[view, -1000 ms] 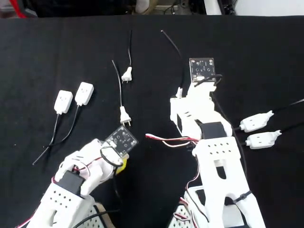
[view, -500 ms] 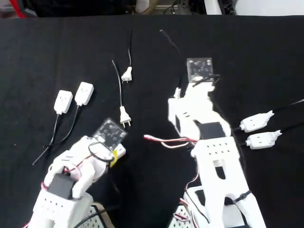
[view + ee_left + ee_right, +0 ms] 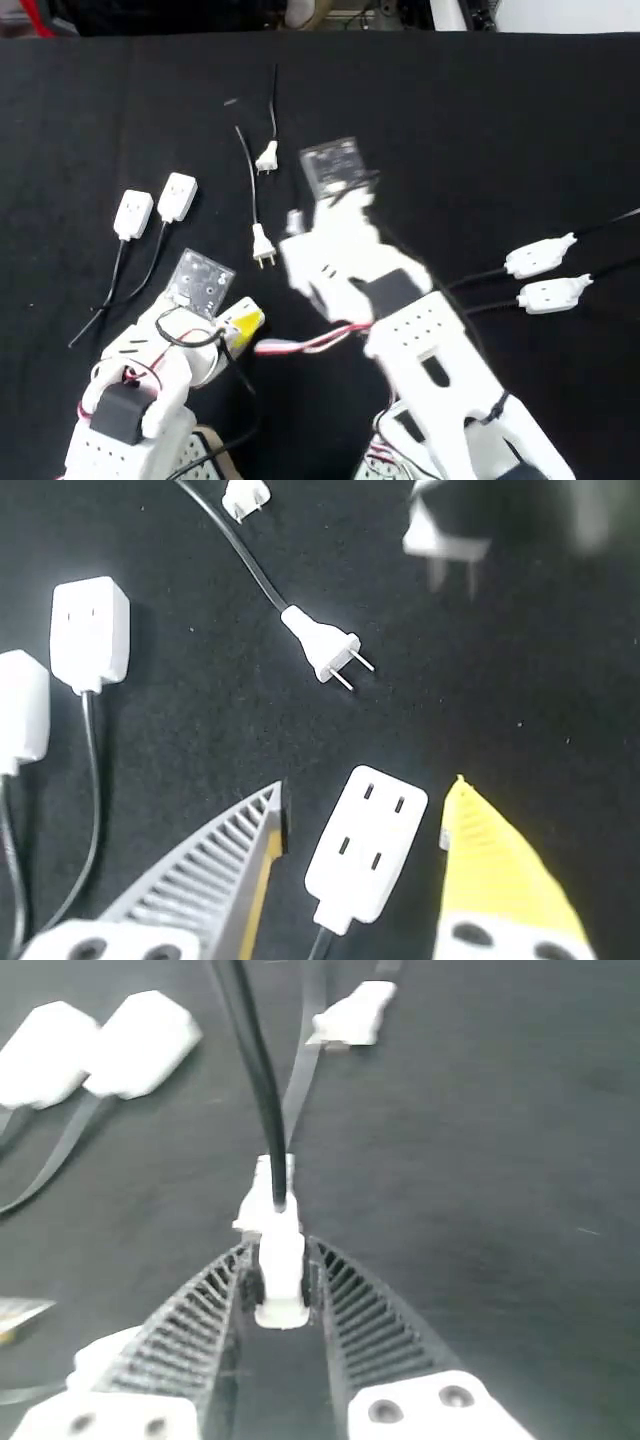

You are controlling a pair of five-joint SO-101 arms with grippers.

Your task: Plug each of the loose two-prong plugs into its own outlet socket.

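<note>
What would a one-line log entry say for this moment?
right end effector: shut on plug | left end effector: open, straddling outlet socket | loose plugs: unplugged

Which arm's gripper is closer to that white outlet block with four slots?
Left. The left gripper is open around the white four-slot outlet block. The right gripper is farther off, shut on a white two-prong plug.

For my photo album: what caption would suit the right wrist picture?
Right gripper shut on a white plug, its black cord leading off above the black table.
</note>
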